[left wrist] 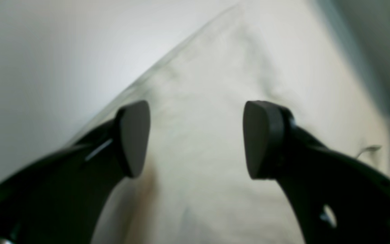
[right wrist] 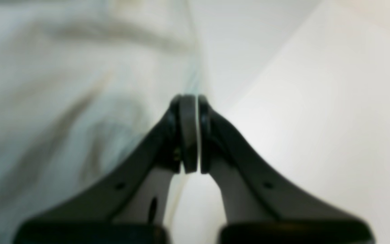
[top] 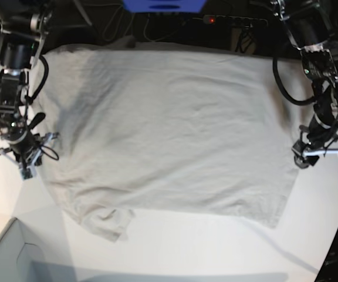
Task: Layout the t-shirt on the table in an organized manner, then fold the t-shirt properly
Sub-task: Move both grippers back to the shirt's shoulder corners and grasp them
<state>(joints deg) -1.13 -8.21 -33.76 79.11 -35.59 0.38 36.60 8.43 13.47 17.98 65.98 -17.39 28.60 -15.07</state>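
The light grey-beige t-shirt [top: 169, 129] lies spread nearly flat over the white table [top: 186, 247], one sleeve [top: 107, 222] sticking out at the front left. My right gripper [top: 35, 148] sits at the shirt's left edge. In the right wrist view that gripper [right wrist: 194, 128] is shut, with the t-shirt [right wrist: 63, 84] edge running into the pads and bare table [right wrist: 317, 118] to the right. My left gripper [top: 301, 158] is at the shirt's right edge. Seen from the left wrist, it [left wrist: 196, 139] stands open just above the t-shirt [left wrist: 215, 84], nothing between its fingers.
A pale box corner [top: 4, 252] juts in at the front left. Cables and a power strip [top: 233, 20] run along the dark back edge. The table's curved edge passes close behind my left arm at the right.
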